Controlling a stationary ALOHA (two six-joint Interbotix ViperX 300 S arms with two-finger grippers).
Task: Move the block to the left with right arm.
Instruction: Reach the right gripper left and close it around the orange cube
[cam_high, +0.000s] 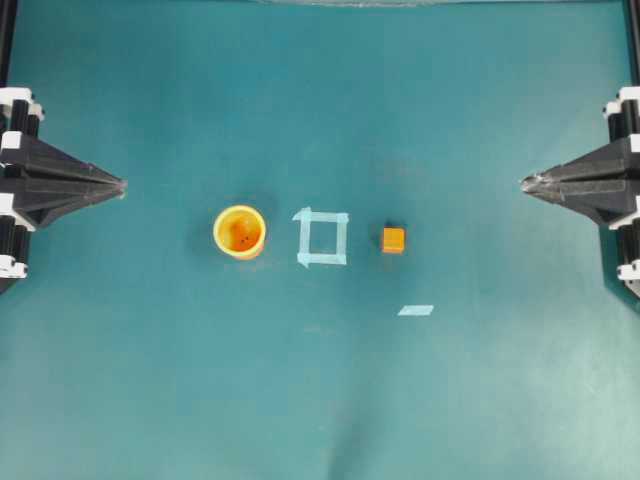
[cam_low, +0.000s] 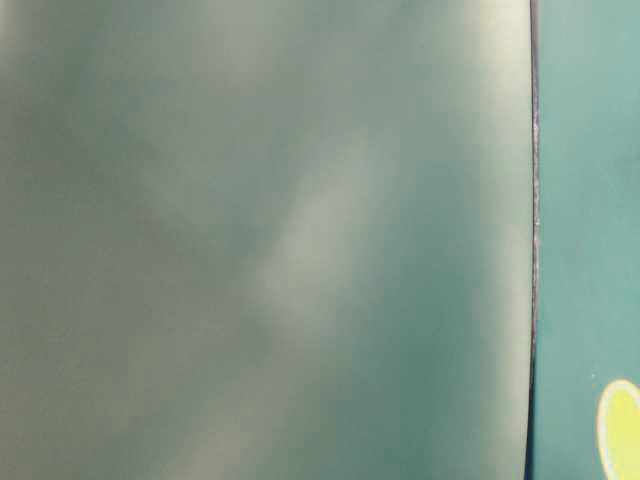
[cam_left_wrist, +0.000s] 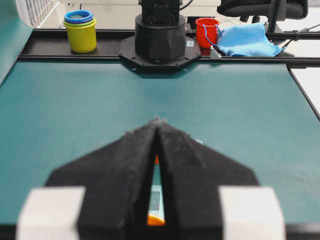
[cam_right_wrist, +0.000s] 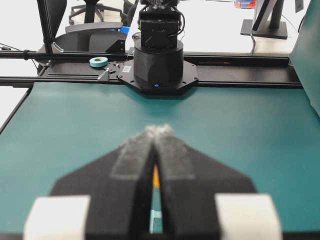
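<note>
Block: we saw the small orange block (cam_high: 393, 240) sitting on the teal table (cam_high: 320, 400), just right of the pale blue tape square (cam_high: 322, 238) and apart from it.
Cup: we found the yellow-orange cup (cam_high: 239, 231) upright on the far side of the square, so cup, square and block lay in one row.
Tape strip: we noted a short pale strip of tape (cam_high: 415, 310) below and slightly right of the block.
Right gripper: we saw the right gripper (cam_high: 527, 183) at the right edge, its fingers pressed together to a point, holding nothing and well apart from the block.
Left gripper: we saw the left gripper (cam_high: 120, 186) at the left edge, likewise pressed together and empty.
Table-level view: we could make out only blur and a yellow rim at the corner.
</note>
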